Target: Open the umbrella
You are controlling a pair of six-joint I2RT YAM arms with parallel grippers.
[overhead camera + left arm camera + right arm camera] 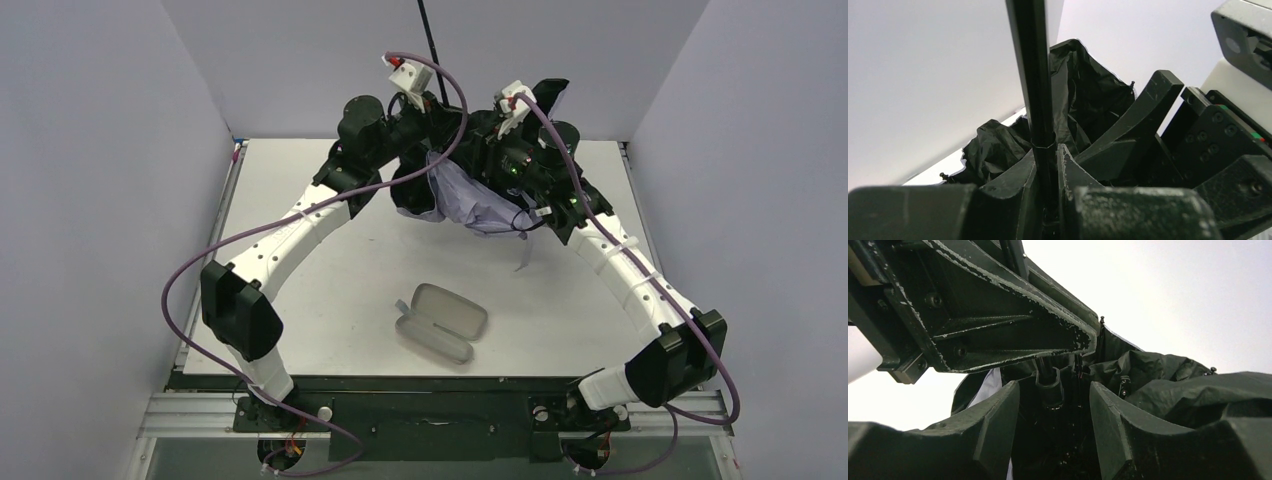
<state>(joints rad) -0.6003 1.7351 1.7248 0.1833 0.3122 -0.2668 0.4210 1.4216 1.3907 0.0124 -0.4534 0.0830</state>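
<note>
At 12 o'clock, left pincer (1048, 155) pinches the umbrella (460, 200) by its shaft (1034, 75); right pincer (1054, 390) straddles the canopy (1158, 375), grip unclear.

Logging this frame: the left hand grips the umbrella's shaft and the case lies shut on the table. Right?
Not quite: the top view shows the case lying open on the table. The left hand does grip the umbrella's shaft.

Your top camera looks down from the near edge; both wrist cameras peer sideways, close — all share the black-lined lavender umbrella (462, 196).
</note>
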